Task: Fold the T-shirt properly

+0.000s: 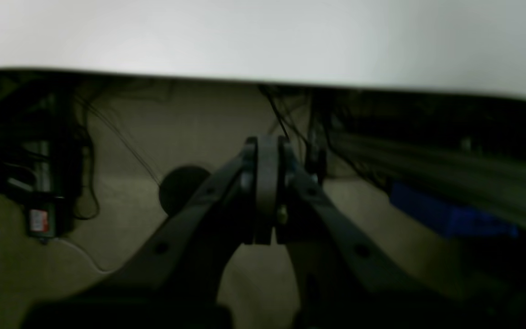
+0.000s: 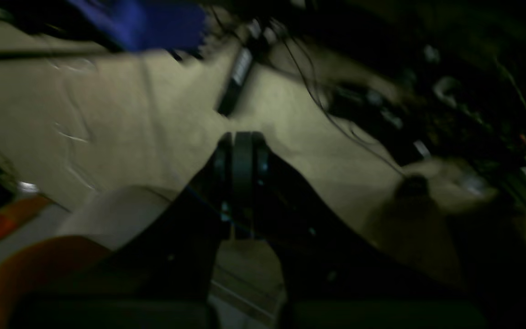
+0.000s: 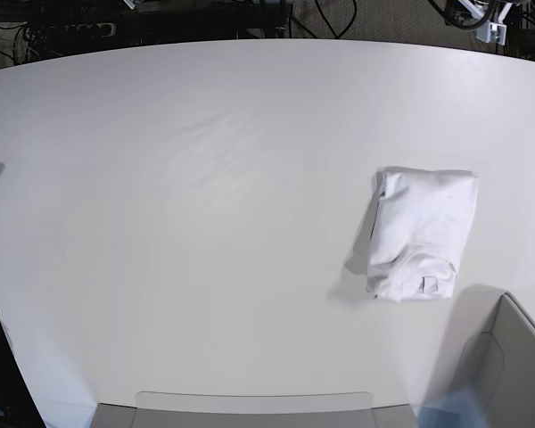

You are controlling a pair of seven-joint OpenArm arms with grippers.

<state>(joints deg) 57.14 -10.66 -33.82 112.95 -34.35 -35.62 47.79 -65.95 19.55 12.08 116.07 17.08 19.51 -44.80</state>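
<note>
Your T-shirt (image 3: pixel 423 234) lies folded into a compact rectangle at 3 o'clock on the table (image 3: pixel 205 223); folding looks done. Left gripper (image 1: pixel 266 192) and right gripper (image 2: pixel 241 183) are clenched, empty, off the table.

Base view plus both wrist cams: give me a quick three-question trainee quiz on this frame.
1. True or false: the T-shirt lies folded into a compact rectangle on the white table.
2. In the base view, which side of the table holds the T-shirt: A) left, B) centre, C) right?
3. Fill in: the left gripper and the right gripper are both ____, holding nothing, looking past the table at the floor.

Key: 1 true; 2 C; 3 shut.
</note>
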